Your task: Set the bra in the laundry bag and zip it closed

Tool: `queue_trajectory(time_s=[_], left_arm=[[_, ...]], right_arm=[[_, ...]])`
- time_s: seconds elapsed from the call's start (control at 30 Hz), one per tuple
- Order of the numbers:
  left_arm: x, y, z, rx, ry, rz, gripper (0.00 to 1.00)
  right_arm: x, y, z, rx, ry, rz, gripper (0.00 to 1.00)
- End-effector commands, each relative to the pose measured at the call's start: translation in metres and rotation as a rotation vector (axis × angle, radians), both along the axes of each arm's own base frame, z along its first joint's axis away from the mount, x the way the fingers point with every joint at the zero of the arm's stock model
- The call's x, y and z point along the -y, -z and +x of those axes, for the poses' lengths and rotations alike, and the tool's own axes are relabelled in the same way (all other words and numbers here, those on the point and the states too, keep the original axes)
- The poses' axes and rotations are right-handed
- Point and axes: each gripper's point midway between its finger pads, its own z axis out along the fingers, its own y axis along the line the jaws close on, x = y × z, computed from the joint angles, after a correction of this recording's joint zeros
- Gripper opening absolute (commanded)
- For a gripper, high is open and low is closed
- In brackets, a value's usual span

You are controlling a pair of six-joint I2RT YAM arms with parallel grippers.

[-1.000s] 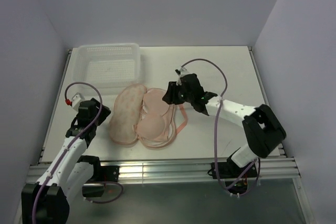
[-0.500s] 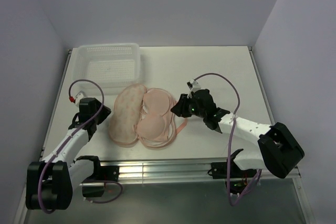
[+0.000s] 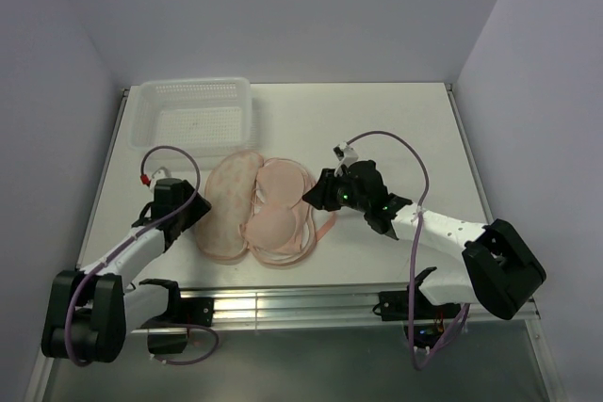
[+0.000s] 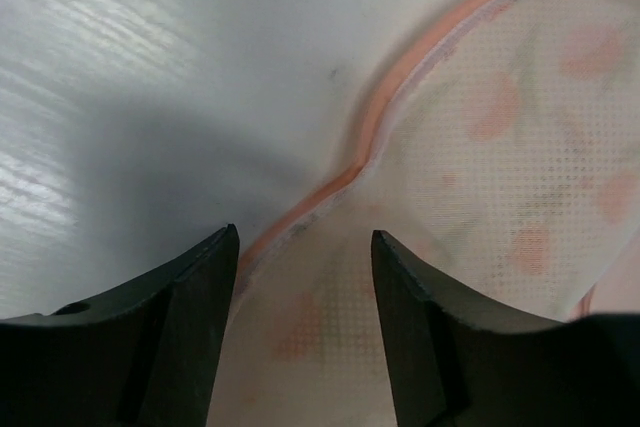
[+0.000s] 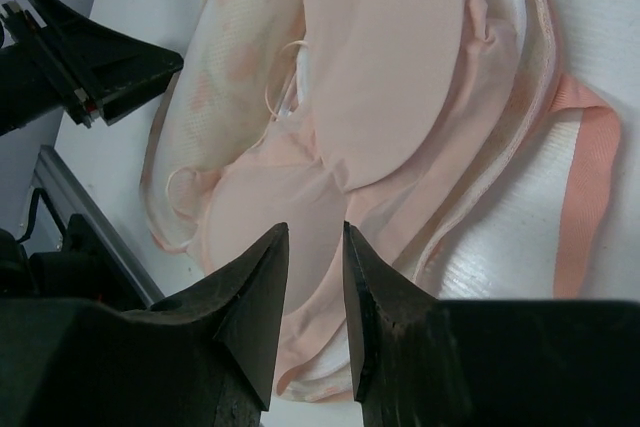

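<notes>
Bra: The bra point(image 3: 280, 204) lay cups up in the right half of the laundry bag point(image 3: 224, 204), near the middle of the tabletop point(image 3: 396, 129).
Laundry bag: It lay wide open and flat, with its two halves side by side. The left half had its mesh side up and held nothing. The zipper was not shut.
Left gripper: The left gripper point(image 3: 195, 211) was at the left edge of the bag. Its jaws were apart over the pink rim point(image 4: 360, 152) and held nothing.
Right gripper: The right gripper point(image 3: 311, 197) was just by the right edge of the bag. Its jaws had a small gap and held nothing.
Pink band: A pink band point(image 3: 327, 223) stuck out of the bag on the right, onto the tabletop. I could not tell if it was part of the bra or of the bag.
Fold risk: The rim was thin and floppy. The left gripper could pinch only mesh or miss, and then the left half might flop back open.
Slide risk: With nothing holding the right half down, the whole bag could slide when the left half was pulled over.
Bra risk: The soft cups sat right up to the rim, so they could poke out.
Zipper risk: The band or the bra could get caught in the zipper and jam it.
</notes>
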Motion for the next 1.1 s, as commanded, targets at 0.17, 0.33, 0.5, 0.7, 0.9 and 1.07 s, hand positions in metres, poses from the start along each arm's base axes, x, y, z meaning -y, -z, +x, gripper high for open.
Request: queue_trajectory(time_s=[0.17,0.33,0.5,0.7,0.9,1.07], left_arm=[[-0.003,0.001,0.007,-0.045,-0.024,0.050,0.38],[-0.005,0.003,0.007,-0.056,-0.039,0.055,0.00],[-0.002,-0.034,0.011,0.066,-0.032,0.031,0.00],[0.026,-0.099,0.011,0.240,0.055,-0.011,0.00],[0.059,-0.125,0.000,0.283,0.162,-0.028,0.00],[0.087,-0.141,-0.007,0.307,0.244,-0.071,0.00]], right_arm=[[0.006,-0.015,0.008,0.066,0.050,0.000,0.37],[0.018,0.004,0.009,0.024,0.103,-0.068,0.41],[0.022,0.030,0.008,-0.042,0.121,-0.121,0.48],[0.028,0.053,0.011,-0.086,0.156,-0.175,0.42],[0.028,0.072,0.023,-0.125,0.194,-0.240,0.11],[0.011,0.080,0.021,-0.168,0.166,-0.213,0.12]])
